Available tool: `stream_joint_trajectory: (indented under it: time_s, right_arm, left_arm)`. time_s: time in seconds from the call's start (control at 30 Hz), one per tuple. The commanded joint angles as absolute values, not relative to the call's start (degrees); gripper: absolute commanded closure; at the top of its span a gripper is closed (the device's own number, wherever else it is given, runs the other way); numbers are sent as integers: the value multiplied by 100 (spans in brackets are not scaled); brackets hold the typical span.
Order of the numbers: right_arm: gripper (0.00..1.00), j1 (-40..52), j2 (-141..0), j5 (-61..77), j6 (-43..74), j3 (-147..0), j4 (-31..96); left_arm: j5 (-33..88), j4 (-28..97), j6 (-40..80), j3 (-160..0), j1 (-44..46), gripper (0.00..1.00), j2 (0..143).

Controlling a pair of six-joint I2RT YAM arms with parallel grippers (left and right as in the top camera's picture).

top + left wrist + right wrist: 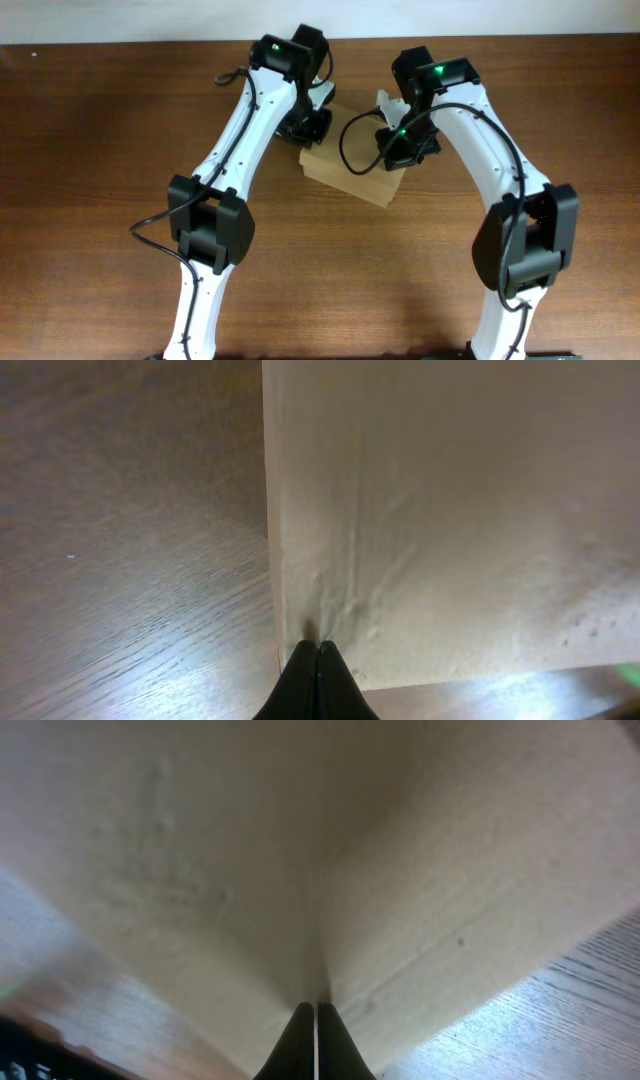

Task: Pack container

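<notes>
The container (352,172), a plain light-brown cardboard box, lies closed on the table between both arms. My left gripper (306,126) is at its near left corner. In the left wrist view its fingers (318,650) are shut, with the tips against the dented cardboard (450,510) close to the box's left edge. My right gripper (405,146) is at the box's near right corner. In the right wrist view its fingers (316,1010) are shut, with the tips against the cardboard (200,850) at a crease. Nothing shows between either pair of fingers. The box's contents are hidden.
The box lies on the brown wooden table (100,120), between the two grippers. Both arms arch in from the near edge, and a black cable (355,135) loops over the box.
</notes>
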State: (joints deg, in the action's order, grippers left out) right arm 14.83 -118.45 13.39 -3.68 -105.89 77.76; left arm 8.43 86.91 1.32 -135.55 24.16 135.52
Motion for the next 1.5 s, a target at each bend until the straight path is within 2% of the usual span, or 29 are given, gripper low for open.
stream_joint_trajectory:
  time_s: [0.0, 0.17, 0.4, 0.53, 0.67, 0.83, 1.03, 1.2, 1.47]
  right_arm:
    - [96, 1498, -12112, 1282, -425, -10530, 7730]
    - [96, 1498, -12263, 1286, -410, -10527, 7684]
    - [96, 1492, -12206, 1286, -427, -10790, 7566]
    - [96, 1492, -12086, 1278, -425, -11299, 7655]
    - [96, 1487, -12033, 670, -346, -12248, 8193]
    - [96, 1125, -12027, 530, -134, -12665, 8416]
    - [96, 329, -12011, 532, -99, -12348, 8619]
    - [96, -329, -11983, 775, -16, -11491, 8302]
    - [96, -281, -11985, 991, -19, -10394, 7688]
  left_arm:
    - [934, 8519, 47, -13072, 2425, 98, 13531]
    - [943, 8243, 45, -12586, 2425, 98, 13531]
    - [698, 8075, 89, -12807, 2423, 99, 13517]
    - [429, 8263, 86, -13443, 2397, 98, 13502]
    - [196, 8672, 198, -14593, 2305, 99, 13498]
    - [-252, 8973, 239, -15633, 2088, 99, 13498]
    - [-436, 9249, 239, -15797, 1555, 99, 13487]
    - [-434, 9242, 239, -15797, 1116, 98, 13487]
    - [-434, 9227, 237, -15797, 945, 98, 13487]
